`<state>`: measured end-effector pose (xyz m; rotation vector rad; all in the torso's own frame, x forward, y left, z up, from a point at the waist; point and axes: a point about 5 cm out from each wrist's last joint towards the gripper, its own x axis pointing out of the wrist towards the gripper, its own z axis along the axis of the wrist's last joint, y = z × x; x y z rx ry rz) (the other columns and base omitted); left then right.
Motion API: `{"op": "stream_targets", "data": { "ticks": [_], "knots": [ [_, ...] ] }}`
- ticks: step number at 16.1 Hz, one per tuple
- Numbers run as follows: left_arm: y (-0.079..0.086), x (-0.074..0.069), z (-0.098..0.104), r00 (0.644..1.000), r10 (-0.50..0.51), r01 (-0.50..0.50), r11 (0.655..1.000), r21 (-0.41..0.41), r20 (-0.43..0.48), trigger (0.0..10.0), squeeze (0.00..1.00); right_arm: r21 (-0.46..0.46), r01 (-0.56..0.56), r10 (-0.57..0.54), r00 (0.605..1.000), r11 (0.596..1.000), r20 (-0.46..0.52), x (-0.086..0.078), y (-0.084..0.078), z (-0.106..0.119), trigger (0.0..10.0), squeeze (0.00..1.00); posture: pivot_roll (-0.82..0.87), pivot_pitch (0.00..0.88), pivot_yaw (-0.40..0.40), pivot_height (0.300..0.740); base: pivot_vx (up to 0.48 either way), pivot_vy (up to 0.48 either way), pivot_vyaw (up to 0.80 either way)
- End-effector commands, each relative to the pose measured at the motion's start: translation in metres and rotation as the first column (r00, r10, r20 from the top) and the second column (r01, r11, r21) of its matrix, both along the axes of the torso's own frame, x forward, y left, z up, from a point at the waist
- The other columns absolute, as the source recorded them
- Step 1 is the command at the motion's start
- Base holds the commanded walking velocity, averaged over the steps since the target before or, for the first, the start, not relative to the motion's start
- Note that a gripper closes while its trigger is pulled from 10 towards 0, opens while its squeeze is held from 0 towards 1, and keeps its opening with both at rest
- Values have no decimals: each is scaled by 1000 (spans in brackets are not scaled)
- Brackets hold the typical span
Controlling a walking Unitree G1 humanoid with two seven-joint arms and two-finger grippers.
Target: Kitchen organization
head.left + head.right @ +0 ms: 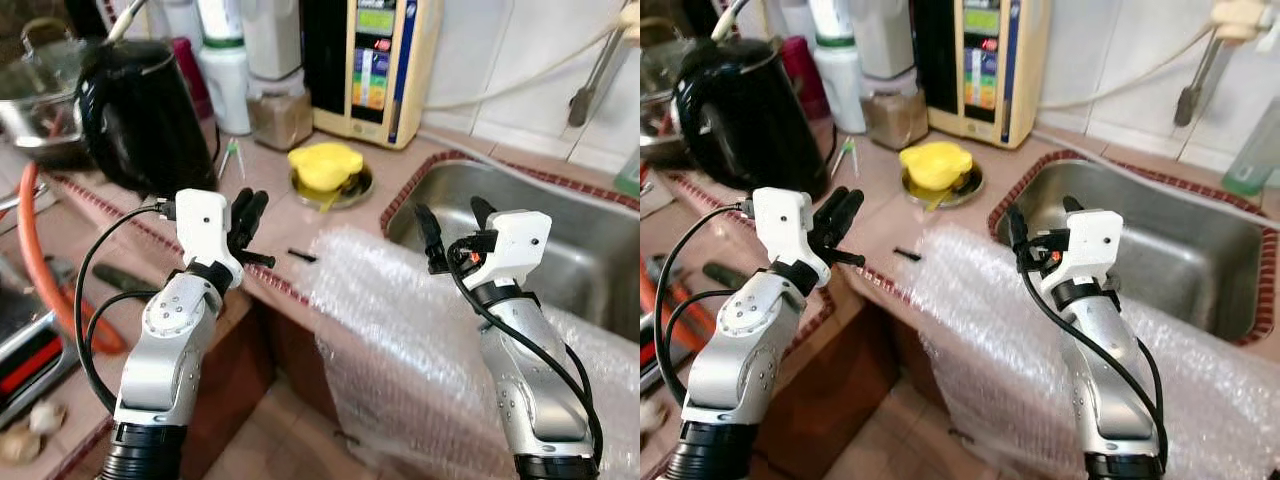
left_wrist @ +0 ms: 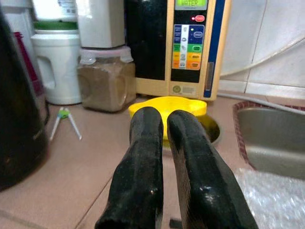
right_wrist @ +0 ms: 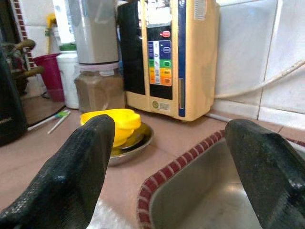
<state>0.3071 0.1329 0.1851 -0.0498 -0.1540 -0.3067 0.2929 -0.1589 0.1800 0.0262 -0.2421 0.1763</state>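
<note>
My left gripper (image 1: 248, 205) hovers over the pink counter (image 1: 270, 190) beside the black kettle (image 1: 140, 110), fingers (image 2: 145, 143) shut with nothing between them. It points toward a yellow lid-like piece (image 1: 325, 165) lying in a small metal dish (image 1: 355, 190). My right gripper (image 1: 455, 218) is open and empty, held above the near left corner of the steel sink (image 1: 560, 250). A sheet of bubble wrap (image 1: 400, 330) hangs over the counter's front edge under the right arm. A small black piece (image 1: 302, 255) lies on the counter near the edge.
Along the tiled back wall stand a cream water ionizer (image 1: 375, 65), a jar of brown powder (image 1: 280, 115) and a white jug (image 1: 225, 85). A green-and-white utensil (image 1: 230, 158) lies by the kettle. A steel pot (image 1: 35, 90) and an orange hose (image 1: 35, 260) are at left.
</note>
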Motion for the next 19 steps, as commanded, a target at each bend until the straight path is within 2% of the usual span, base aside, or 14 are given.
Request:
{"op": "stream_targets", "data": {
  "ticks": [1,11,19],
  "knots": [
    [1,-1,1,1000,-10,10,1000,11,11,10000,0,4,-11,11,1000,1000,14,-2,2,3,10000,0,9,65,63,740,424,0,0],
    [-1,0,0,1000,-20,20,1000,8,5,10000,0,-4,-10,10,1000,1000,13,1,-1,3,10000,0,11,60,60,740,433,0,0],
    [-2,-1,-4,1000,-18,17,1000,-15,-26,10000,0,-10,4,-4,1000,1000,10,1,-5,2,10000,0,11,62,60,740,0,0,0]
  ]
}}
